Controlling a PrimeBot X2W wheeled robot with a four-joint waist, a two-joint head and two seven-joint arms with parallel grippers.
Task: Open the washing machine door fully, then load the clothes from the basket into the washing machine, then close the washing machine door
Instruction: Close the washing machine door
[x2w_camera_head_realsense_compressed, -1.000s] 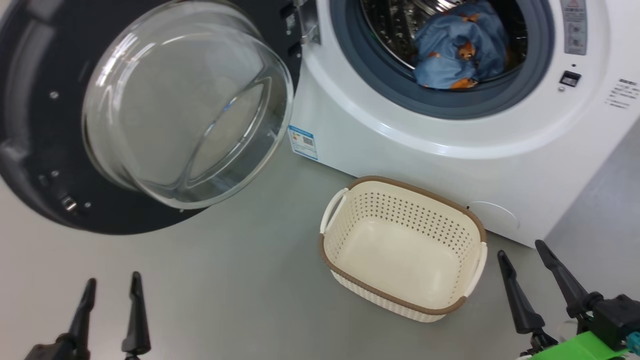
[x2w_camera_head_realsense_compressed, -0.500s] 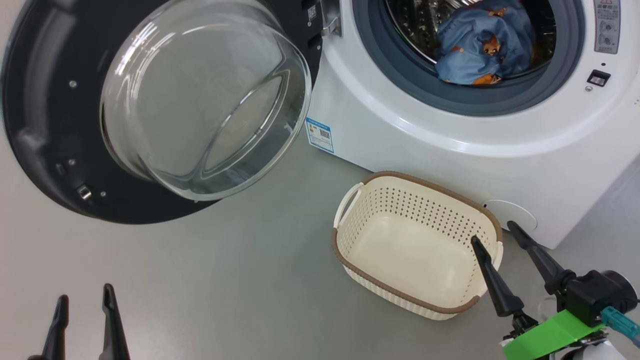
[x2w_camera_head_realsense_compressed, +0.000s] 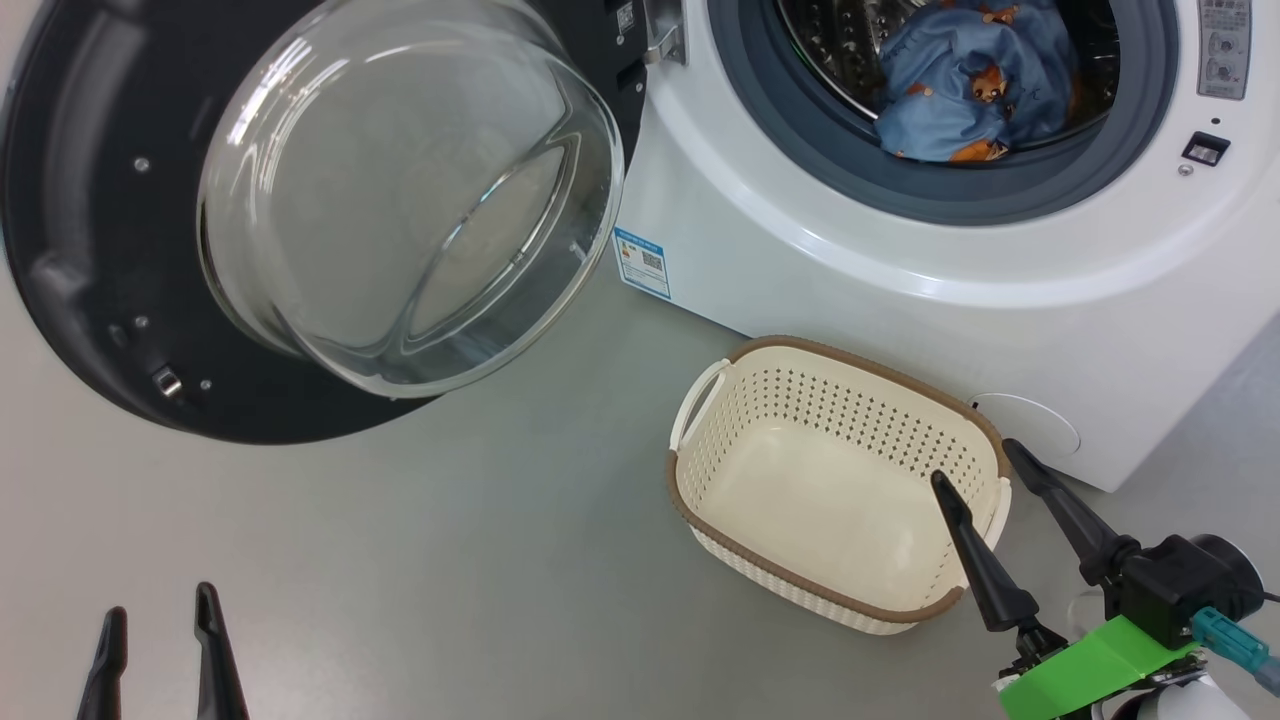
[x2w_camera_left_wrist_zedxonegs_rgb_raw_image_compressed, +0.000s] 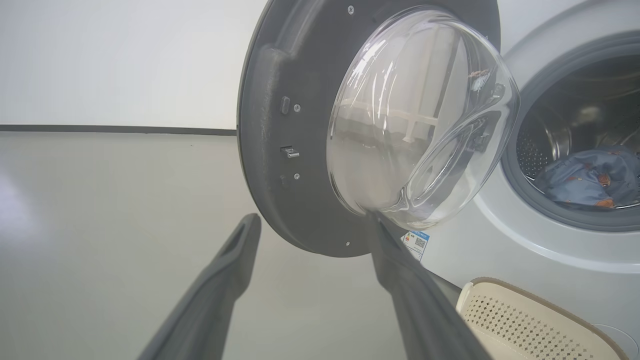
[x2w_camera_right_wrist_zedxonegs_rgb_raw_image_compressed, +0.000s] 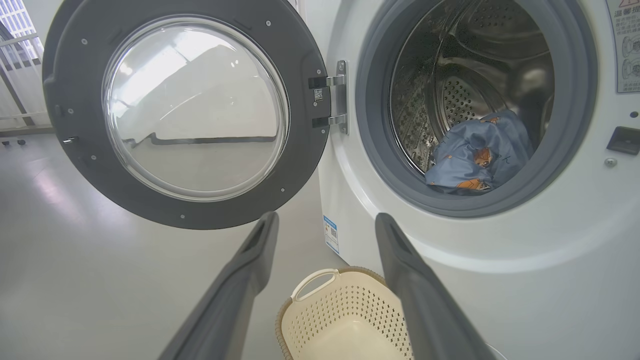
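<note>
Blue bear-print clothes (x2w_camera_head_realsense_compressed: 960, 80) lay in the white front-loading washing machine (x2w_camera_head_realsense_compressed: 900, 310), above the empty cream perforated plastic basket (x2w_camera_head_realsense_compressed: 850, 365). Left gripper (x2w_camera_head_realsense_compressed: 160, 600) and right gripper (x2w_camera_head_realsense_compressed: 975, 462) hung fingers apart, empty — the right at the basket's rim. The round black-rimmed glass door (x2w_camera_head_realsense_compressed: 80, 250), wide over open floor (x2w_camera_head_realsense_compressed: 450, 550), might pinch fabric near the gasket (x2w_camera_head_realsense_compressed: 900, 205).

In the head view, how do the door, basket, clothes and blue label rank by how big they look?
Largest first:
1. door, though it is nearer the camera, which may exaggerate it
2. basket
3. clothes, cropped at the top edge
4. blue label
</note>
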